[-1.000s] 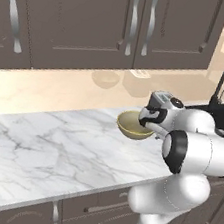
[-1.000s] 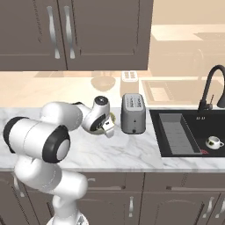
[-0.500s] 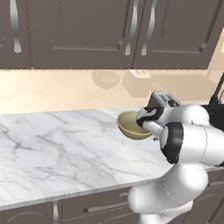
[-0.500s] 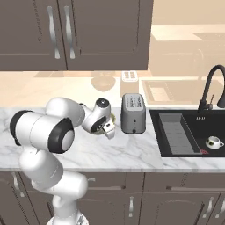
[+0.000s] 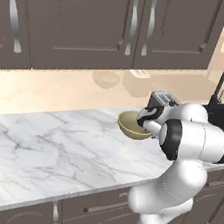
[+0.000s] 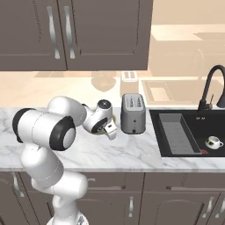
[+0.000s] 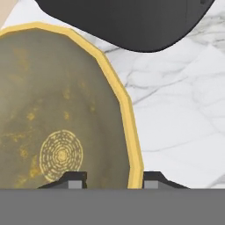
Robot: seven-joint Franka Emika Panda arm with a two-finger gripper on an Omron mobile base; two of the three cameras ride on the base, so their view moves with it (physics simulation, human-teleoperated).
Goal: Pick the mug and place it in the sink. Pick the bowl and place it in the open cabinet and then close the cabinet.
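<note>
The hand (image 7: 113, 179) sits low over the bowl (image 7: 57, 114), its two finger tips straddling the thin yellow rim: one tip inside the olive-tan hollow, the other outside over the marble. The jaws stand partly closed with the rim in the gap; whether the pads press it yet I cannot tell. So the coming lift turns on this rim wall running between the fingers. From the left base view the bowl (image 5: 133, 125) rests on the desk (image 5: 53, 146) near its back edge, touching or just beside the toaster (image 6: 132, 112). The mug (image 6: 213, 142) already lies in the sink (image 6: 186, 151), at its right end. Above, the cabinet (image 5: 121, 24) doors look shut in these views.
</note>
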